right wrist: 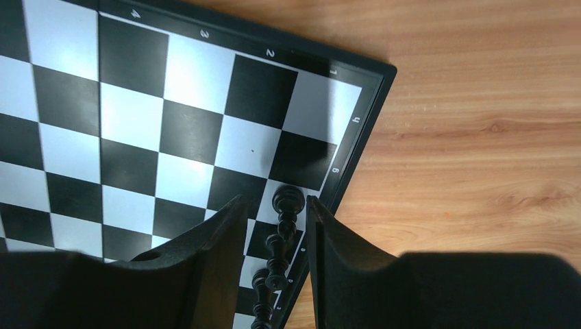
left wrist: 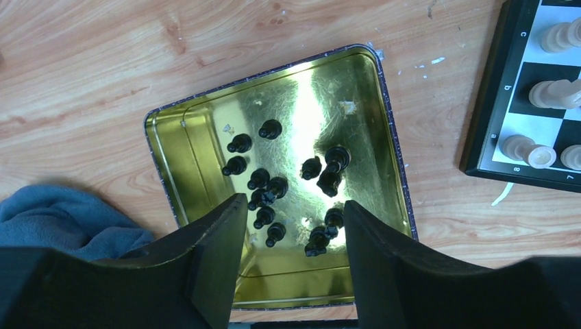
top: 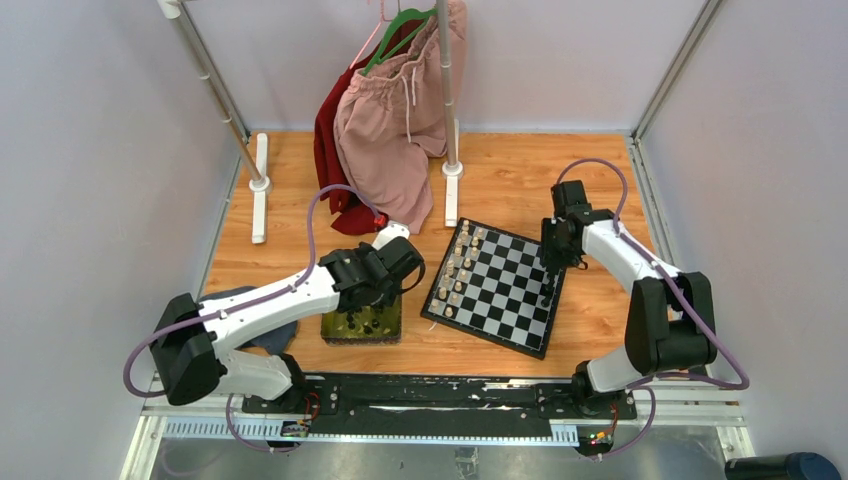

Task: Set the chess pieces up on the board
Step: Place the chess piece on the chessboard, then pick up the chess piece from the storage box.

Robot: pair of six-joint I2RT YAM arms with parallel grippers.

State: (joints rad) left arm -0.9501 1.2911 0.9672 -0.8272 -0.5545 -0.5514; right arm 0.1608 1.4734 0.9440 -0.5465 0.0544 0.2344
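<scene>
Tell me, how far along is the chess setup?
Done: cream pieces line one board edge, and a few black pieces stand along the opposite edge. In hand: the right pincer is open around one of those; the left pincer hangs open over the tray. Left: about a dozen black pieces lie in that tray.

**Top view: one arm at tray, one at board**

Left gripper [top: 380, 293] is positioned over the yellow-green tray [top: 334, 337]; small dark chess pieces [top: 368, 320] are seen inside it. Right gripper [top: 551, 288] is positioned at the right edge of the board [top: 505, 300]. Cream pieces [top: 455, 272] are lined along its left edge.
</scene>
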